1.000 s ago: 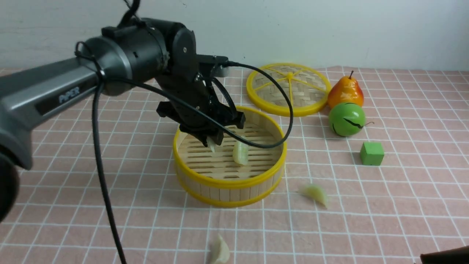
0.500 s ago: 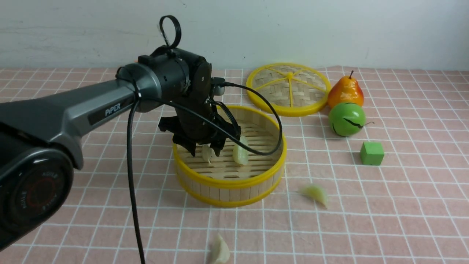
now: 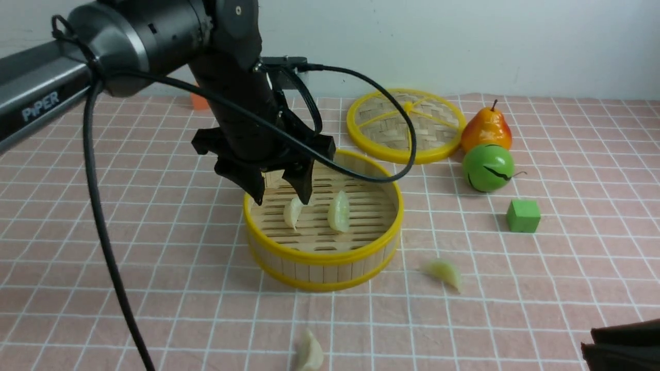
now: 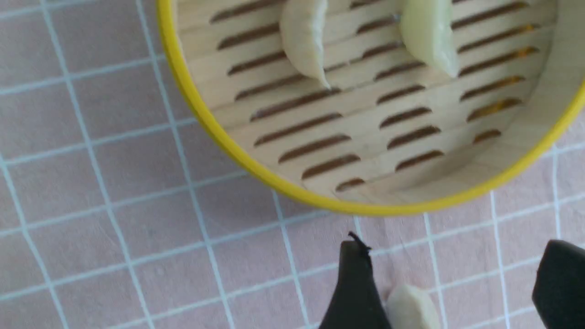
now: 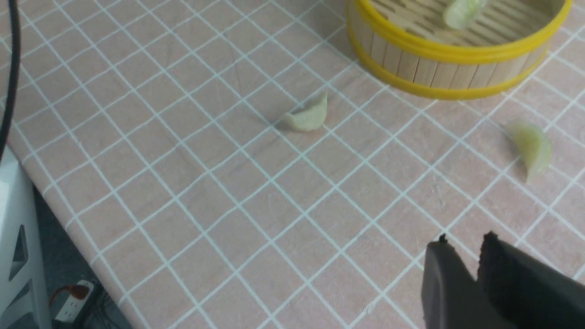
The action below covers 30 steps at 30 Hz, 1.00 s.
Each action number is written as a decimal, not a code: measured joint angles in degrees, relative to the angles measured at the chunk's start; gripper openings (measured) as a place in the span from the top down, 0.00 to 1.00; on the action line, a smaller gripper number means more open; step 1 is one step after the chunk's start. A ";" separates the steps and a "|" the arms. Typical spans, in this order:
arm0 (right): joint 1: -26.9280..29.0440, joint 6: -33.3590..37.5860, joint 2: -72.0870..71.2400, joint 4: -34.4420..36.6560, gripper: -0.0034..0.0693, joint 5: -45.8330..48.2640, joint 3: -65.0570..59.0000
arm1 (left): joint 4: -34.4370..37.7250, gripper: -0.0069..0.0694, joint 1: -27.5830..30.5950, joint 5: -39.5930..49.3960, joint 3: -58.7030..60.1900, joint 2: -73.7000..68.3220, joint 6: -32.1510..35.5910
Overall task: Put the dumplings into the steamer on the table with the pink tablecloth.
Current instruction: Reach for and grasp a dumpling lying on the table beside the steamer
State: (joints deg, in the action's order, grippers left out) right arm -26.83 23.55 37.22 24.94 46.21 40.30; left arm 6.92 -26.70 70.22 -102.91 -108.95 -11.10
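Note:
The steamer (image 3: pixel 322 252) stands mid-table on the pink tablecloth (image 3: pixel 154 247). Two dumplings lie on its slatted floor, one on the left (image 3: pixel 292 212) and one on the right (image 3: pixel 339 211); both show in the left wrist view (image 4: pixel 304 41) (image 4: pixel 427 36). My left gripper (image 3: pixel 281 200) hangs open and empty just above the left one. Two more dumplings lie on the cloth: one right of the steamer (image 3: pixel 443 272) (image 5: pixel 530 145), one near the front edge (image 3: pixel 309 353) (image 5: pixel 308 118). My right gripper (image 5: pixel 464 249) is partly open and empty, low at the front right.
The flat woven lid (image 3: pixel 406 123) lies behind the steamer. A pear (image 3: pixel 486 129), a green ball (image 3: pixel 488 167) and a green cube (image 3: pixel 523 215) sit to the right. The left arm's cable (image 3: pixel 111 268) hangs over the left side. The table's edge (image 5: pixel 50 201) shows in the right wrist view.
My left gripper opened and let go of a dumpling, which now lies on the steamer floor left of the first one. The gripper then rose a little. The right arm barely moved.

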 joint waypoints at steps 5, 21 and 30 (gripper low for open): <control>0.00 0.06 0.48 0.06 0.79 -0.49 0.00 | -0.07 0.27 -4.59 0.06 9.83 3.93 0.29; 0.00 0.25 1.14 1.08 0.78 2.78 0.00 | -5.26 0.27 -14.05 -18.51 26.43 -0.93 -7.39; 0.00 0.25 1.14 1.08 0.77 2.95 0.00 | -5.90 0.35 -14.04 -18.50 26.27 -4.84 -8.18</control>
State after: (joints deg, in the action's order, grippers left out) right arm -26.83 23.80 38.36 26.02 49.16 40.30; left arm 1.02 -40.74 51.72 -76.64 -113.79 -19.28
